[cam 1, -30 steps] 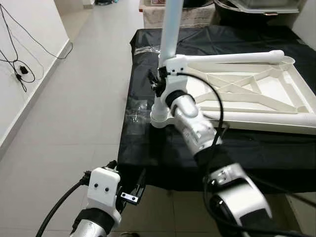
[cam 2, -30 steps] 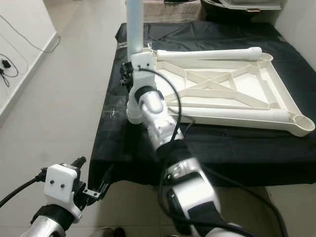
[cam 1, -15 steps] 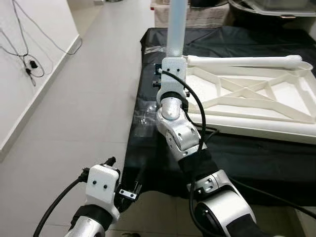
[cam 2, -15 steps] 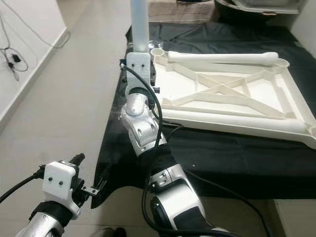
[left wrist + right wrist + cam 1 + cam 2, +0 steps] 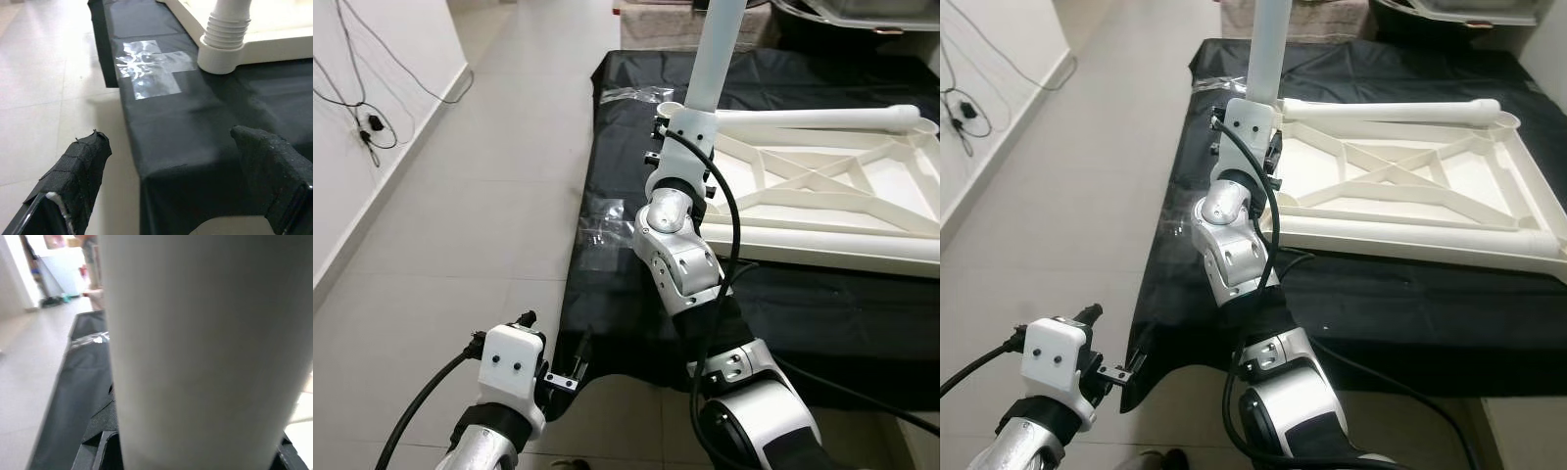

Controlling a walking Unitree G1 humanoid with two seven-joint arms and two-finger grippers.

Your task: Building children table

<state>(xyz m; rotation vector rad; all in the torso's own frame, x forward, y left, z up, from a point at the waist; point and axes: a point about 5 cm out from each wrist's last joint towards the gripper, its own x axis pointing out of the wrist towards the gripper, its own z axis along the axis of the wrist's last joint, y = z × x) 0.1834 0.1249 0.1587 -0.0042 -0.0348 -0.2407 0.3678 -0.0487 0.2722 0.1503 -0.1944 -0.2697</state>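
Table top: the white table top (image 5: 1410,186) lay upside down on the black cloth (image 5: 1400,294) of the work table, with its ribs facing up.
Leg: a pale round leg (image 5: 1268,44) stood up at the near left corner of the table top, leaning a little.
Socket: the ridged foot of the leg sat in a round white socket (image 5: 221,54) at that corner, right by the left edge of the cloth.
Right gripper: the right gripper (image 5: 680,132) was closed around the leg — the leg (image 5: 205,352) sat right between its fingers.
Left gripper: the left gripper (image 5: 176,196) hung low by the near left corner of the cloth, fingers (image 5: 80,164) spread wide, holding nothing.
Other legs: two more white legs lay flat along the far and near edges of the table top.
How to do it well: I think the leg should be stood straight first, then pushed or turned down gently — a tilted leg may jam in the socket.
Watch out: the table top could slide on the cloth, so the free gripper might steady it.
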